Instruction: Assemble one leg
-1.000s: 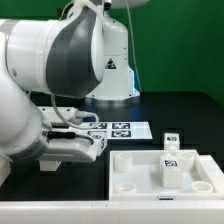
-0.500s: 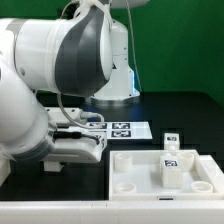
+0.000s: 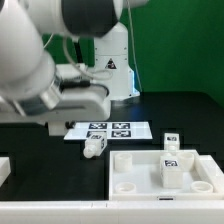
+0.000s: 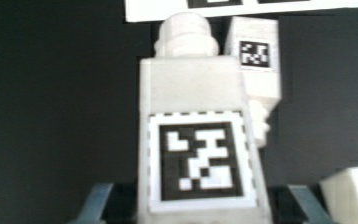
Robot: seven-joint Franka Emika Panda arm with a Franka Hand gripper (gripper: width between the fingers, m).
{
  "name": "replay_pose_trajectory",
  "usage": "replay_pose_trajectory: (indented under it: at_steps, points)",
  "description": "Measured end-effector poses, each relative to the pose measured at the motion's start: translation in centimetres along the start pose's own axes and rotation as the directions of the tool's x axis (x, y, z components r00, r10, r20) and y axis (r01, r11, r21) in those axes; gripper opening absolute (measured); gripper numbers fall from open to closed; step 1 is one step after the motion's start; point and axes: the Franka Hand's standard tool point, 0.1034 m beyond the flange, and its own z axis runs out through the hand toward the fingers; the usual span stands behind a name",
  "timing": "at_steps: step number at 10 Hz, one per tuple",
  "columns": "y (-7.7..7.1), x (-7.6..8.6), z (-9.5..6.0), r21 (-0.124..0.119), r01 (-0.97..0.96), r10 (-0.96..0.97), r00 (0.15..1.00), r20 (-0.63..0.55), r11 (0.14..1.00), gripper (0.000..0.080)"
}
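Held above the black table [image 3: 55, 170] just beside the marker board [image 3: 108, 129], green wall [image 3: 180, 50] behind, the leg [image 4: 202, 130] sits between the gripper's [image 4: 202, 205] closed fingers, gripped.

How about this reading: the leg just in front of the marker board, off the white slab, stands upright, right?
Not quite. The leg just in front of the marker board, off the white slab, is tipped over on its side, not upright; the exterior view shows it.
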Motion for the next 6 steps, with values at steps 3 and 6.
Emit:
replay_pose_trajectory:
  at_steps: [3,6]
  points:
    - [0.4,1.5,-0.5,-0.013,0.019,-0.021,0.992,-0.124,1.0,0.0282]
    - [0.5,1.9,-1.0,0.018,-0.011,0.015,0.962,-0.272,1.0,0.0282]
